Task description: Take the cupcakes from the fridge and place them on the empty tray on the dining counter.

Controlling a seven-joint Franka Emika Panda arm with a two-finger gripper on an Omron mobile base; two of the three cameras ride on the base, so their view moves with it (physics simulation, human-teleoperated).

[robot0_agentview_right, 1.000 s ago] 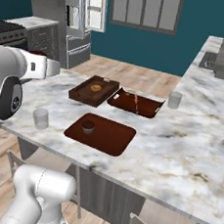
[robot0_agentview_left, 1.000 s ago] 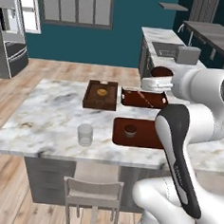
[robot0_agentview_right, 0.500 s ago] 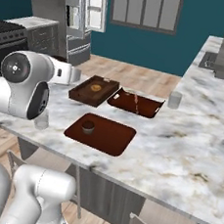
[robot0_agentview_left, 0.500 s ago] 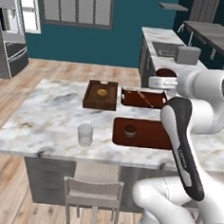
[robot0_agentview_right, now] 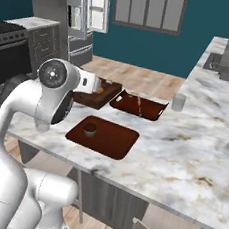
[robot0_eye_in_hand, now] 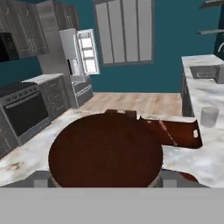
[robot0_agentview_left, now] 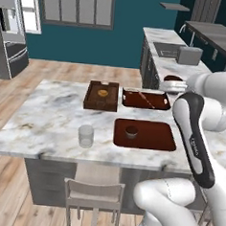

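- Hand view: a big round dark-brown cupcake sits right in front of the camera, flat top, edges slightly lighter; it hides most of what lies behind it.
- Fingers show as two grey stubs either side of the cupcake's base; they stand wide and look clamped on it, contact itself hidden.
- Left base view: a dark round shape sits at the white hand, probably the same cupcake, partly covered by the arm.
- Right base view: the arm blocks the hand, the fingers can't be made out there.
- Second cupcake stands on the flat reddish-brown tray, left part, dark top, paler sides.
- Tray lies on the marble surface, near its front edge.
- Fridge far back, one door open, white inside; too small for detail.
- Glass left of the tray, apart from it.
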